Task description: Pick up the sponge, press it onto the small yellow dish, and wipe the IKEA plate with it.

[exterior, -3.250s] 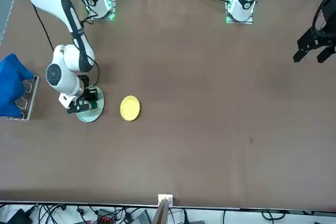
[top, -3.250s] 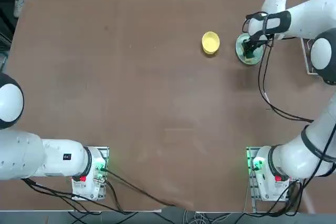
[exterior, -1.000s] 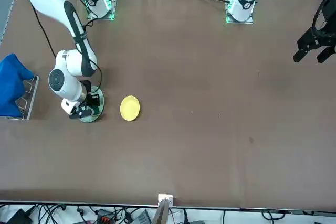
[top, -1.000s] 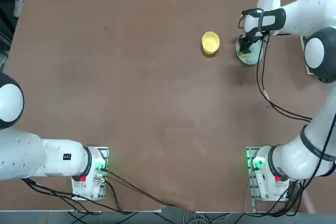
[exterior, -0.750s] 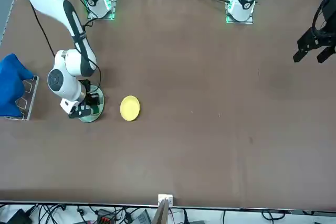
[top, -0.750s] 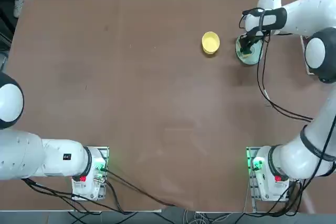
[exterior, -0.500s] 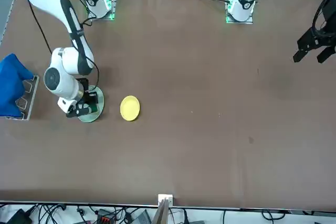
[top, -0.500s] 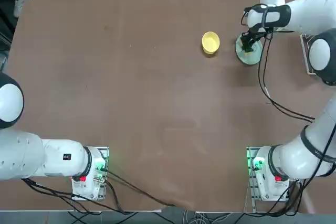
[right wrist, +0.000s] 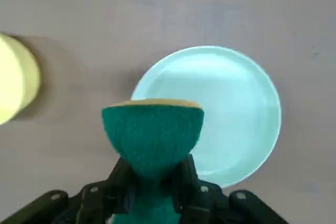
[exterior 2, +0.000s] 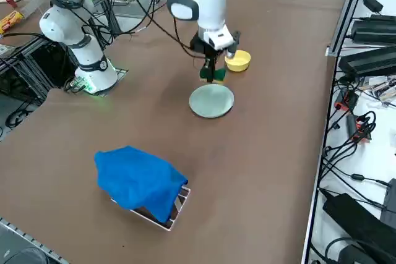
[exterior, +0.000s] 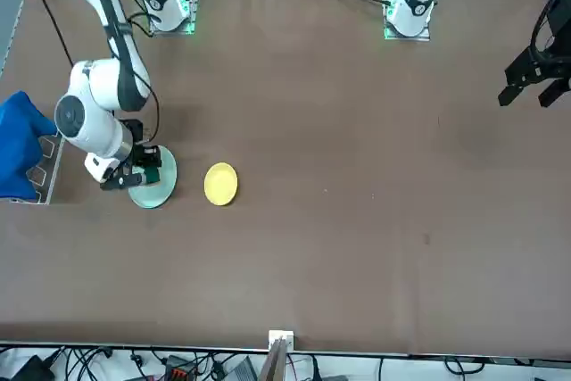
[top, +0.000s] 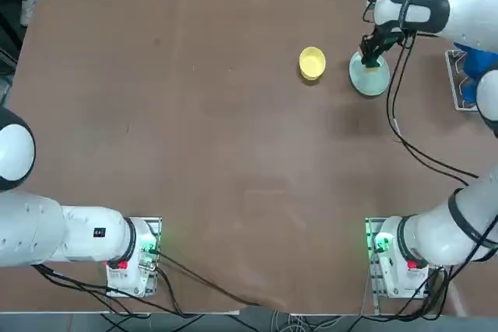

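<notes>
Right gripper (right wrist: 157, 184) clamped on sponge (right wrist: 152, 135), now raised off IKEA plate (right wrist: 231, 114); plate uncovered less than a second ago. Yellow dish (top: 312, 63) stands apart. Wipe likely finishing, or another pass.

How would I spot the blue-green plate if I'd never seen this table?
On the big brown table, find the working right gripper pinching a green sponge. The pale blue-green plate lies close by. It's round, wider and flatter than the yellow dish.
</notes>
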Robot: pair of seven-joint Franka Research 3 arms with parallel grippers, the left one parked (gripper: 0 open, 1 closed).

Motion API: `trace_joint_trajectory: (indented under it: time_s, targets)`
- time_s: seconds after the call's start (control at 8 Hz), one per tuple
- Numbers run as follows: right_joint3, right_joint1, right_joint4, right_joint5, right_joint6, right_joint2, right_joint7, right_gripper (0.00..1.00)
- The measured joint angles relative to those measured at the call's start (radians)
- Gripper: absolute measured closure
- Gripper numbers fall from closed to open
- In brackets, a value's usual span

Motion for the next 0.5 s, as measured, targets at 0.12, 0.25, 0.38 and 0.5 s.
trace_joint_trajectory:
  time_s: [0.12, 0.25, 0.38, 0.5]
  targets:
    - [0.004, 0.039, -0.032, 0.002, -0.001, -0.035, 0.073, 0.63]
    - [0.007, 0.088, -0.066, 0.003, 0.0, -0.062, 0.152, 0.63]
    - [0.009, 0.141, -0.096, 0.005, 0.007, -0.081, 0.234, 0.63]
    - [0.011, 0.193, -0.118, 0.005, 0.025, -0.091, 0.314, 0.63]
